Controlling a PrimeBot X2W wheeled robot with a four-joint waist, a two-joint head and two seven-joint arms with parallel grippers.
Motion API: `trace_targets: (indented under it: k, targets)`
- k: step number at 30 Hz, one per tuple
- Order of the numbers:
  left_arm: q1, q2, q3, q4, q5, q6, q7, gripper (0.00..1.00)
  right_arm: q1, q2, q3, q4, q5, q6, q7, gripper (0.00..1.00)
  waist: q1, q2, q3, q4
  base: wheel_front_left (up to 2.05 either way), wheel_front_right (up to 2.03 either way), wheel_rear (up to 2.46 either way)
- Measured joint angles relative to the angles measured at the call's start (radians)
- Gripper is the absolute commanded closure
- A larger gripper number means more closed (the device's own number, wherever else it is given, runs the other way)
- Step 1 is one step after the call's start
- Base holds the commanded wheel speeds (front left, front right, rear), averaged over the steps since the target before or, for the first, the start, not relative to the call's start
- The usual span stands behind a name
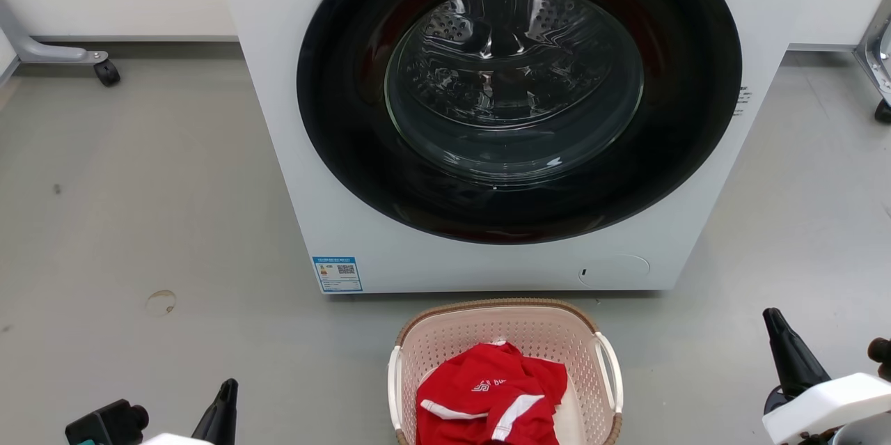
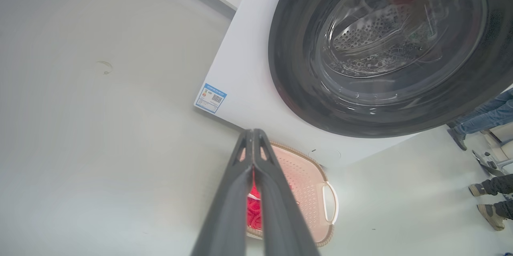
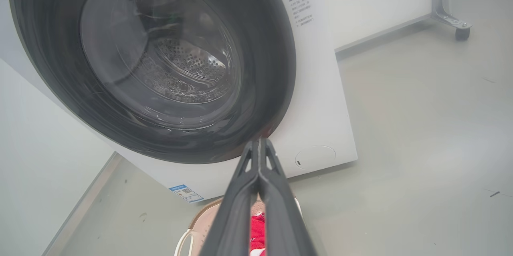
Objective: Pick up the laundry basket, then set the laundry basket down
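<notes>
Left fingers (image 2: 236, 196), right fingers (image 3: 240, 204) pressed together, empty; laundry basket (image 1: 452, 340) on floor (image 1: 139, 222) between.

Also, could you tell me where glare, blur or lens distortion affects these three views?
Head view: sharp and evenly lit, with reflections across the washing machine door. Left wrist view: wide-angle bowing of straight edges, washed-out floor, and the left claw soft near the lens, covering part of the laundry basket. Right wrist view: similar bowing, right claw soft too.

Perforated plastic laundry basket (image 1: 445, 340) holding red cloth (image 1: 487, 389) — glossy glass washer door (image 1: 515, 83), matt floor (image 1: 139, 222)
</notes>
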Motion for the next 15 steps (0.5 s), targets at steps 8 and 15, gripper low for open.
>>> trace_targets:
  k: [8, 15]
  targets:
    - [-0.019, -0.026, 0.033, 0.026, -0.053, -0.032, 0.004, 1.00, -0.001, 0.005, -0.028, -0.003, 0.066, 0.000, 0.018, 1.00, 0.0000, 0.0000, 0.002, -0.005, 0.00, 0.00, 0.00]
    - [-0.029, -0.047, 0.061, 0.050, -0.103, -0.058, 0.011, 1.00, -0.002, 0.010, -0.054, -0.004, 0.125, 0.000, 0.039, 1.00, -0.0001, 0.0000, 0.004, -0.010, 0.00, 0.00, 0.00]
